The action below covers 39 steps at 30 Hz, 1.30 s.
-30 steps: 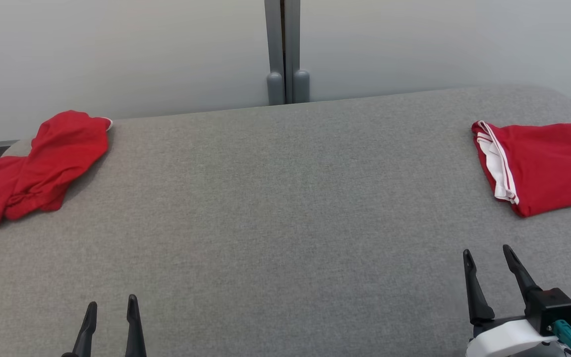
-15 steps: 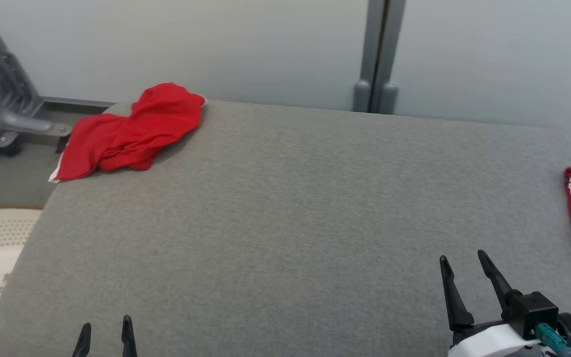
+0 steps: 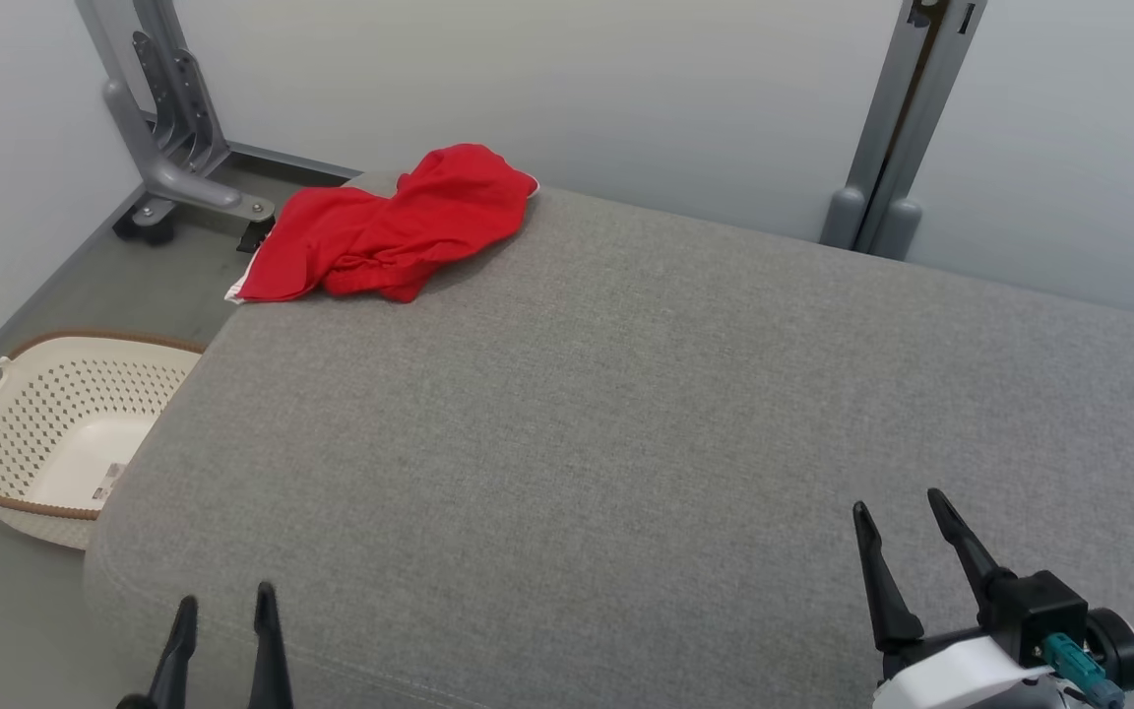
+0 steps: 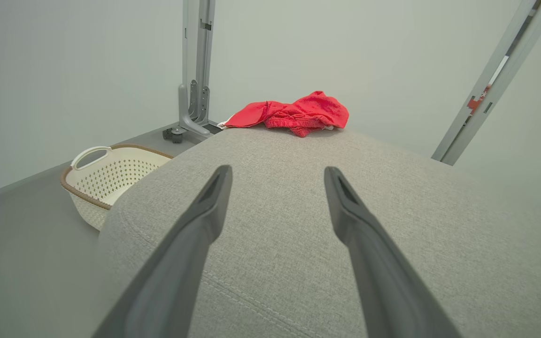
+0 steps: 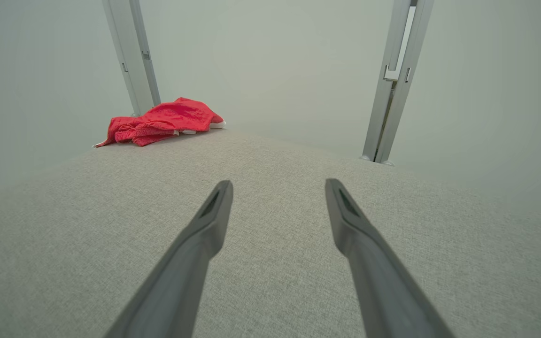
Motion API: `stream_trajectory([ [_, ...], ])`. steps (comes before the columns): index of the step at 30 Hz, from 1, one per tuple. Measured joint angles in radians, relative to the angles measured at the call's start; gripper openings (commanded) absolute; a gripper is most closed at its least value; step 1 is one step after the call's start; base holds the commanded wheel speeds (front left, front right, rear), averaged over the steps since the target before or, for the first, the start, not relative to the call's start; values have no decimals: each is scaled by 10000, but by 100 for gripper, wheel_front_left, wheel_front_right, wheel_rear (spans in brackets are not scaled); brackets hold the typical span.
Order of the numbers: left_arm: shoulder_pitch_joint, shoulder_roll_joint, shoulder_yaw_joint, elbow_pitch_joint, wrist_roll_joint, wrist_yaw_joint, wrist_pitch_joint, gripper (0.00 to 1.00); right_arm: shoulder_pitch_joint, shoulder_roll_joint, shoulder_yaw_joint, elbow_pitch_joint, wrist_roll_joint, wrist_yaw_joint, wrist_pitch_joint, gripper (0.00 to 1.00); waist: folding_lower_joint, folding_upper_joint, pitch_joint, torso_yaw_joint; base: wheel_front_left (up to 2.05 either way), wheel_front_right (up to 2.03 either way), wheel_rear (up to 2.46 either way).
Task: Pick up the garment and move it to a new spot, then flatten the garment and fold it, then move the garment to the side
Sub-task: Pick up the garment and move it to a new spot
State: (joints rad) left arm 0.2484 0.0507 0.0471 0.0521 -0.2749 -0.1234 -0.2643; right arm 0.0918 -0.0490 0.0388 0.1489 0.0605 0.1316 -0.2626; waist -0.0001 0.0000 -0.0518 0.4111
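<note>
Red garment (image 3: 390, 231) w/ white trim, grey fabric surface (image 3: 626, 414), cream basket (image 3: 55, 404) w/ dot holes, brown rim

The left tool (image 3: 225, 596) and right tool (image 3: 899, 504) each have two long, dark grey fingers (image 4: 202, 223) tapering to points, with a slotted recess near each tip. Behind the right tool's fingers sit a boxy black block (image 3: 1038, 603), a curved white shell (image 3: 961, 672), a teal plug (image 3: 1069, 658) and a round black knob (image 3: 1115, 662).

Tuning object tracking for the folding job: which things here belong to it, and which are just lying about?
Job: crumpled red garment, on the grey table, far left corner; left gripper, open; right gripper, open.
Lying about: white basket on the floor; metal stand behind.
</note>
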Motion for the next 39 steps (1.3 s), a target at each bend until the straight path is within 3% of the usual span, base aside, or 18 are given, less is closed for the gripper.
stream_trajectory([
  [2, -551, 48, -408, 380, -600, -35, 2, 100, -106, 8, 12, -90, -217, 0, 0, 100, 0, 0, 138, -29, 0, 0, 0],
  [11, -5542, 2224, -2226, 2019, -3321, -56, 288, 100, -2568, 21, -38, -575, -1919, 0, -2, 100, 1, 0, 1670, -164, 0, 0, 0],
  [18, -8657, 3195, -3622, 3407, -5908, -58, 696, 100, -3580, -203, -324, -688, -2587, 0, -2, 100, 1, 0, 3773, -331, 0, 0, 0],
  [25, -10402, 3707, -4349, 5260, -7691, -58, 888, 100, -3845, -372, -309, -823, -2765, 0, -2, 100, 3, 0, 5706, -687, 0, 0, 0],
  [32, -11689, 4397, -4824, 6819, -8441, -58, 918, 100, -3892, -564, 15, -1515, -2832, 2, 21, 100, 2, 0, 6764, -1163, 0, 0, 0],
  [39, -12550, 4725, -5540, 7981, -8705, -58, 968, 100, -3748, -790, 207, -2406, -2796, 0, 508, 100, 2, 0, 7229, -1702, 0, 0, 0],
])
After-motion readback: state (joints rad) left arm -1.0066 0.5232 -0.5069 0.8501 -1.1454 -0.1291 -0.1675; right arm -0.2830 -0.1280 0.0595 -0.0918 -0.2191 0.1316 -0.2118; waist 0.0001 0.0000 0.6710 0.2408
